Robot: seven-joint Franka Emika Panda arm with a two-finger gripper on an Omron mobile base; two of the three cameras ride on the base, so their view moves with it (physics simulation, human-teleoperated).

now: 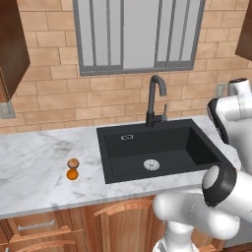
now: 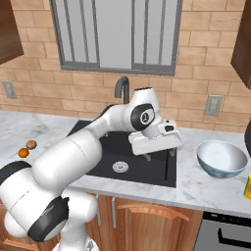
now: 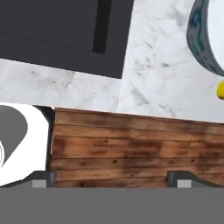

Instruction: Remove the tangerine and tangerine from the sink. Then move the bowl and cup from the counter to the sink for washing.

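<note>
1. The large black rectangular recessed sink (image 1: 162, 147) is set into the white marble counter with grey veins (image 1: 34, 172); its round silver drain disc (image 1: 151, 164) lies on the basin floor, and a dark curved faucet (image 1: 155, 101) stands at the sink's back rim.
2. Both small round tangerines lie on the counter, well to the left of the sink. The duller tan-orange tangerine (image 1: 73, 163) sits just behind the bright orange tangerine (image 1: 72, 174), and the two touch or nearly touch.
3. The wide round white bowl with a pale bluish tint (image 2: 222, 158) stands upright on the counter to the right of the sink, apart from its rim.
4. The small yellow cup (image 2: 247, 187) is on the counter further right of the sink than the bowl, and nearer the front edge; the right base view cuts it off at the picture's edge.
5. The white arm's two-finger gripper (image 2: 159, 154) hangs over the right part of the sink. Its fingers are spread wide and hold nothing.
6. In the hand view, the sink's front right corner (image 3: 65, 35), the counter, the bowl's dark-patterned outer wall (image 3: 201, 39) and the wooden plank floor in front of the counter can be seen.
</note>
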